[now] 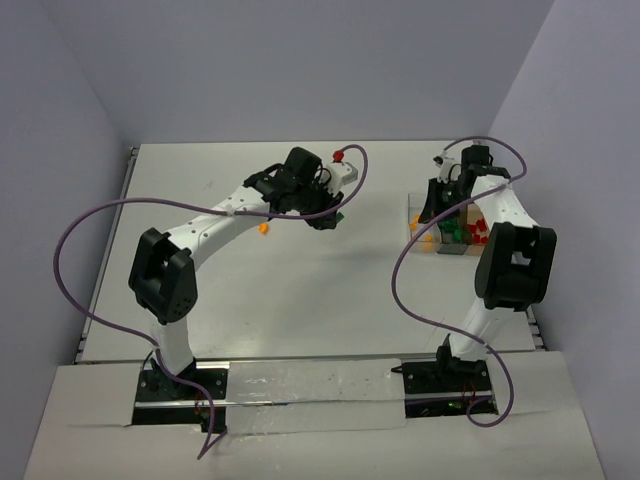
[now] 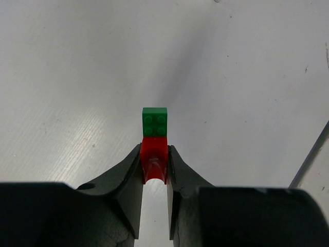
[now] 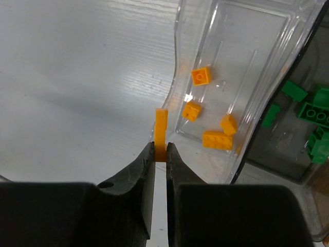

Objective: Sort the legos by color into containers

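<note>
My left gripper [image 2: 154, 150] is shut on a red lego [image 2: 154, 159]. A green lego [image 2: 154, 121] touches the red one's far end, above the bare white table. In the top view this gripper [image 1: 326, 216] hangs near the table's middle. My right gripper [image 3: 160, 147] is shut on a thin orange lego [image 3: 161, 128] held upright at the left rim of the containers [image 3: 177, 62]. The left bin holds several orange legos [image 3: 217, 139]; the bin beside it holds green legos [image 3: 314, 114]. From above, the containers [image 1: 414, 212] sit at the right, under the right gripper [image 1: 438, 214].
One orange lego [image 1: 263, 228] lies loose on the table under the left forearm. Red legos [image 1: 481, 232] show in the rightmost bin. Purple cables loop off both arms. The table's right edge runs close behind the containers.
</note>
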`<state>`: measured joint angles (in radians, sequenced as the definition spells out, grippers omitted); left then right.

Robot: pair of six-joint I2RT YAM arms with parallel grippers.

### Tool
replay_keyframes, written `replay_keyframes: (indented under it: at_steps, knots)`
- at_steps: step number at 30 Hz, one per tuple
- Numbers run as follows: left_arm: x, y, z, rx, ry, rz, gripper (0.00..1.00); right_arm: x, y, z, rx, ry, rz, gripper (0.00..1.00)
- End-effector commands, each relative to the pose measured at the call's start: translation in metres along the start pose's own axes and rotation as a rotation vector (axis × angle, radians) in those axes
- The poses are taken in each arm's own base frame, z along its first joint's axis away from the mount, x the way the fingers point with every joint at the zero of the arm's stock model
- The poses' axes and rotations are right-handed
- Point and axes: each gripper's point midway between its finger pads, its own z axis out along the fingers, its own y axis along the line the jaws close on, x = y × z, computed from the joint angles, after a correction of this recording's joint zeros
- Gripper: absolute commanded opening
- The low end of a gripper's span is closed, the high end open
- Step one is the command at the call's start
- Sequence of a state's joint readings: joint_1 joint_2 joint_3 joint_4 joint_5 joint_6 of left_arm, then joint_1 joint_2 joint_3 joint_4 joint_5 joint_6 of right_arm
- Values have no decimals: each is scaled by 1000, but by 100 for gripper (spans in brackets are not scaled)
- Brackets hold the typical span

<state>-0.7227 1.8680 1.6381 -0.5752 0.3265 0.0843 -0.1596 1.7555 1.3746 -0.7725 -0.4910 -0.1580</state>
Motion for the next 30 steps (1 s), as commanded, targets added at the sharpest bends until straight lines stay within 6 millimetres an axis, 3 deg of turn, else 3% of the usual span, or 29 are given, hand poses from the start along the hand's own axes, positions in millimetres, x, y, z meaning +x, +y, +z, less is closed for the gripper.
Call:
replay_keyframes:
  at_steps: [1, 3, 6, 9, 14, 17, 19, 28, 30]
  knots:
    - [-27, -12, -23, 39, -97, 15, 0, -12, -13, -3, 77, -12, -25, 18]
    - [-28, -13, -24, 50, -98, 11, 0, -11, -17, -2, 94, -7, -24, 29]
    - [-29, -14, -27, 81, -103, -1, 0, -13, -15, -6, 96, -15, -30, 58]
    - [-29, -19, -33, 152, -116, -23, 0, -16, -6, -13, 63, -28, -54, 71]
    - [-30, -29, -44, 289, -134, -50, 0, -30, 31, -32, -104, -91, -130, 73]
    - [-29, -40, -52, 353, -148, -28, 0, -33, 70, -48, -300, -132, -190, 70]
    - [-28, -56, -60, 443, -160, -12, 0, -33, 106, -66, -474, -169, -238, 65]
    - [-25, -82, -76, 608, -155, -25, 0, -9, 210, -86, -866, -119, -321, 57]
    - [-25, -85, -78, 619, -156, -32, 0, -3, 222, -87, -912, -95, -329, 59]
